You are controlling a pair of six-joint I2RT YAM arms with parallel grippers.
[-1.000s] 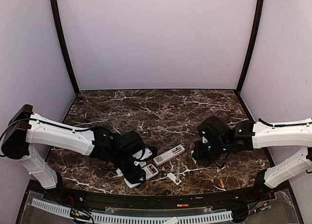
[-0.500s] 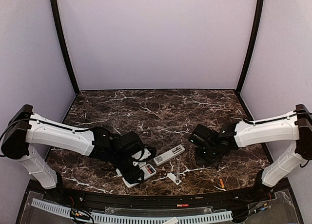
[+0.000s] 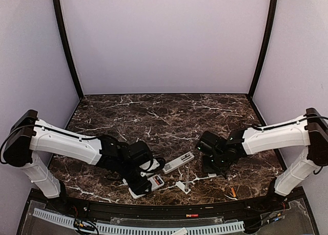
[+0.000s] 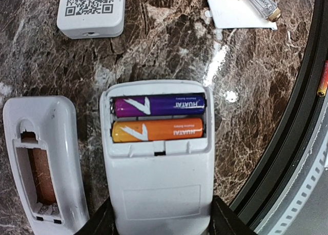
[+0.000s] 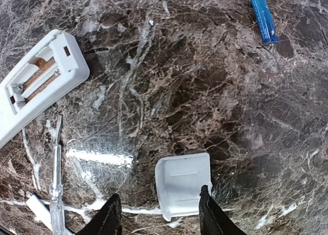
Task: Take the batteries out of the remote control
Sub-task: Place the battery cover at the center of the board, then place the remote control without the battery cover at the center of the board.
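My left gripper (image 4: 161, 220) is shut on a white remote control (image 4: 159, 178) lying face down, its battery bay open. A purple battery (image 4: 159, 105) and an orange battery (image 4: 158, 130) lie side by side in the bay. In the top view this gripper (image 3: 139, 183) and its remote (image 3: 155, 181) are at the front left of centre. My right gripper (image 5: 159, 196) is open and empty, just above a small white cover (image 5: 183, 184). It also shows in the top view (image 3: 212, 166). A loose blue battery (image 5: 262, 15) lies on the marble beyond it.
A second remote (image 4: 43, 163) with an empty bay lies left of the held one. A third remote (image 5: 36, 84), also empty, lies by a clear screwdriver (image 5: 55, 184). Another white cover (image 4: 236, 12) lies nearby. An orange battery (image 3: 233, 192) and a red one (image 3: 192, 215) lie near the front rail.
My right arm has swung left toward the table's middle and lowered over the white cover. My left gripper has shifted slightly with the remote in it.
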